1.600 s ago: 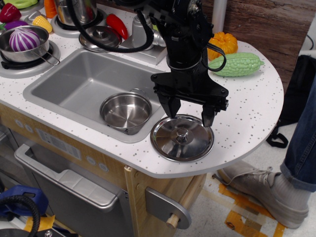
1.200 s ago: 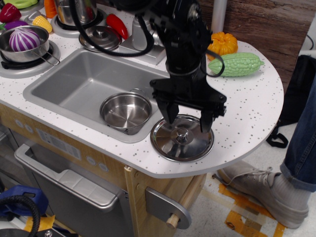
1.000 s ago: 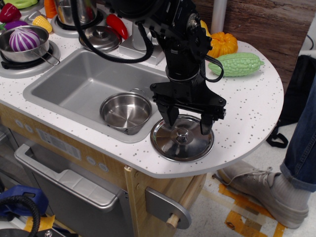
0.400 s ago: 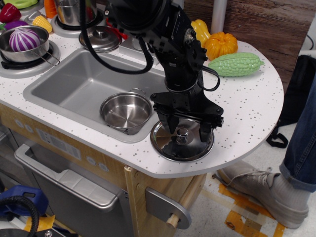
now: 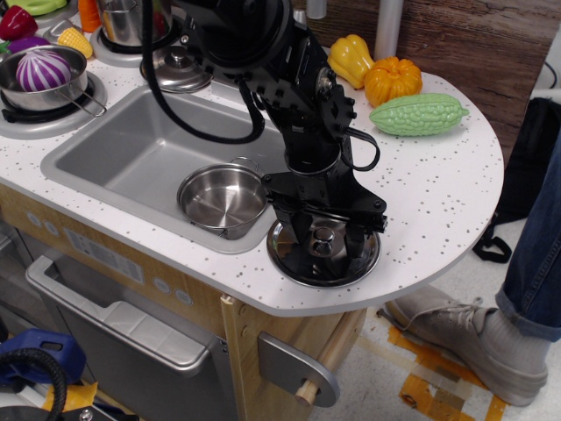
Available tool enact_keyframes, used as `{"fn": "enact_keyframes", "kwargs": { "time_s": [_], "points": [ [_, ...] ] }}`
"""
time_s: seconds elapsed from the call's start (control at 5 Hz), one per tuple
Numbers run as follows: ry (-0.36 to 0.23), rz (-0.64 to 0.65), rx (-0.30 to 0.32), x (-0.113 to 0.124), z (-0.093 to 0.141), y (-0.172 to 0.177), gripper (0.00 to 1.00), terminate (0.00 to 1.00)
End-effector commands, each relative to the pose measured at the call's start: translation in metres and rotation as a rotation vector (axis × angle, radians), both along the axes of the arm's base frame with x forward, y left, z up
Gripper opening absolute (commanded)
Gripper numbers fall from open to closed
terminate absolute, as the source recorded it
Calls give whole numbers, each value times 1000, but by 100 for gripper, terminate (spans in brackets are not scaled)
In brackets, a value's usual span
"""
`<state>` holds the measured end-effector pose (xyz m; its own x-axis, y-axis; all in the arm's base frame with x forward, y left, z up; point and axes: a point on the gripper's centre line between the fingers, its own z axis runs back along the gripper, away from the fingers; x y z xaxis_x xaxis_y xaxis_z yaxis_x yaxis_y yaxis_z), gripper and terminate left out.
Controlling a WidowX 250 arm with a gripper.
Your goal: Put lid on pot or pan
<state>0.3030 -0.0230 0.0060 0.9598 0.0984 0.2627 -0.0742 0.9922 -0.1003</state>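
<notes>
Resting on speckled white counter (image 5: 443, 189), lid (image 5: 323, 255), sink (image 5: 131, 153) beside, wood-plank wall (image 5: 491, 44)

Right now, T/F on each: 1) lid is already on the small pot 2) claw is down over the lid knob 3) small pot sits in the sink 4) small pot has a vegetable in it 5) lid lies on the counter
1) False. The lid lies beside the small pot, not on it.
2) True. The claw straddles the knob, fingers either side.
3) True. It sits in the sink, by the front right corner.
4) False. It is empty.
5) True. It rests on the speckled counter.
</notes>
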Motion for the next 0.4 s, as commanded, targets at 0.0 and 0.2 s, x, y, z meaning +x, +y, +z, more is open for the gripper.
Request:
{"fn": "enact_keyframes", "kwargs": {
  "time_s": [0.0, 0.2],
  "points": [
    [-23, 29, 5, 2, -2, 5, 0, 0],
    [-26, 35, 11, 2, -3, 4, 0, 0]
  ]
}}
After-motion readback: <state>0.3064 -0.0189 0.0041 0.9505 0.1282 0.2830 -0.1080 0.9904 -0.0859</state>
